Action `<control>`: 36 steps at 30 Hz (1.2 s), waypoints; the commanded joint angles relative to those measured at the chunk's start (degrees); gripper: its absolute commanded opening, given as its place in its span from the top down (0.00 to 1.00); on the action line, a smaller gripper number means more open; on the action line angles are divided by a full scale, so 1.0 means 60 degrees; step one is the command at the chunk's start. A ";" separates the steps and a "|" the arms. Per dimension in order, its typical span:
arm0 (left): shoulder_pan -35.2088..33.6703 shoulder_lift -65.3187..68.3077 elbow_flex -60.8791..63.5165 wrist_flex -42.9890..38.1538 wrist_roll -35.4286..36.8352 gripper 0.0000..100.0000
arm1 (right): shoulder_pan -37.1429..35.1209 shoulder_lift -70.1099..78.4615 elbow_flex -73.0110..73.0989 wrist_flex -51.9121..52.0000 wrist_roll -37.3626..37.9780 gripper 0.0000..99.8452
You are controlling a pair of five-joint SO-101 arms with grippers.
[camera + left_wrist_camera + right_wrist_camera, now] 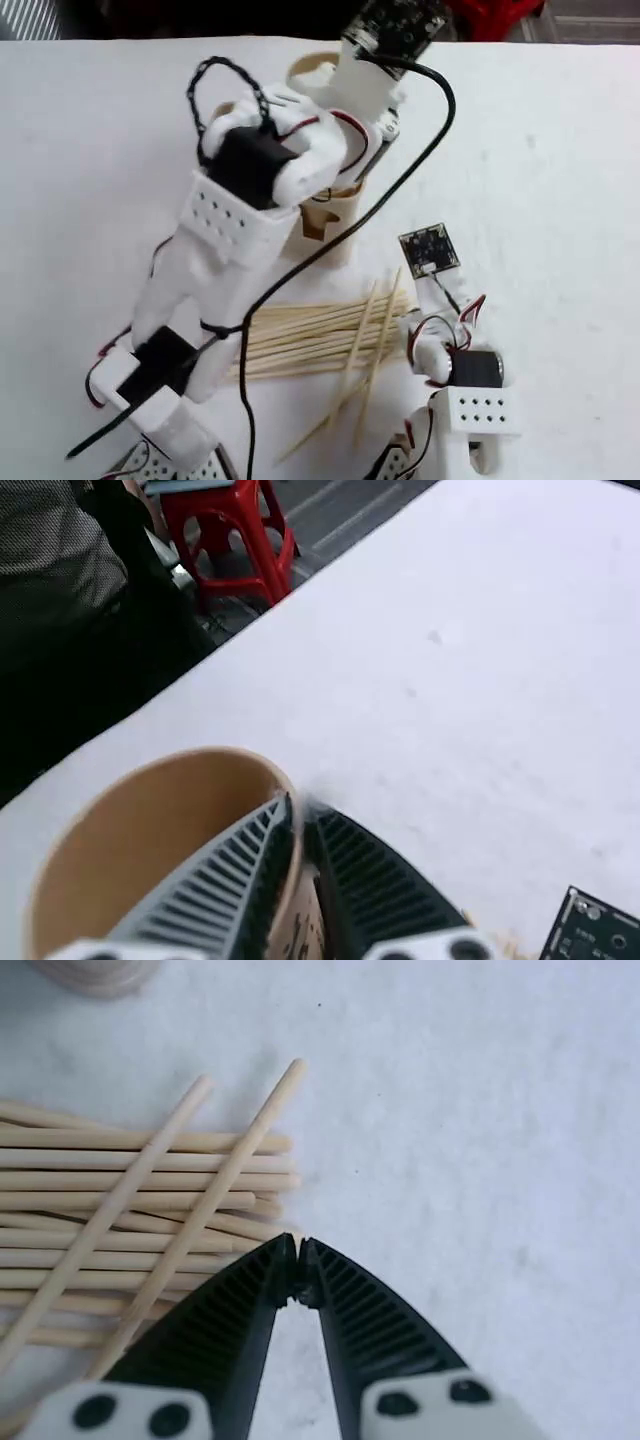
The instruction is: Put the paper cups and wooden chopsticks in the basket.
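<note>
High view: the left arm (230,230) lies extended across the white table (560,150) to a paper cup (305,72) near the far edge; a second cup (328,225) stands partly under that arm; the wooden chopsticks (320,335) lie in a loose heap between the arms, with the right arm (470,395) low beside them; a black cable (450,105) runs down past the heap's end and could drag sticks about. Left wrist view: the left gripper (300,825) pinches the paper cup's wall, one finger inside the rim and one outside; so thin a wall may crumple or slip on lifting, and the arm may topple the second cup. Right wrist view: the right gripper (298,1260) is closed on nothing, tips touching above the chopsticks' ends; it must open first, and round sticks roll and scatter easily.
</note>
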State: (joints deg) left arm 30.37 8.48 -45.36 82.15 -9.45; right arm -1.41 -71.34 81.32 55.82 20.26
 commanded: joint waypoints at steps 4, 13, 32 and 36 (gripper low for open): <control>0.0066 -0.0212 0.0850 -0.0161 -0.0015 0.96 | -0.0037 -0.0154 -0.0073 0.0022 0.0073 0.98; -0.0711 -0.0974 -0.0088 -0.0088 0.0000 0.88 | -0.0037 -0.0154 -0.0073 0.0022 0.0073 0.98; -0.1473 -0.1282 0.6593 -0.3414 0.0000 0.88 | -0.0037 -0.0154 -0.0073 0.0022 0.0073 0.98; -0.1502 -0.1487 0.5553 -0.3048 0.0000 0.88 | -0.0037 -0.0154 -0.0073 0.0022 0.0073 0.98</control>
State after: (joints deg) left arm 21.93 1.19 -6.77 62.37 -9.19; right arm -1.41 -71.34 81.32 55.82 20.26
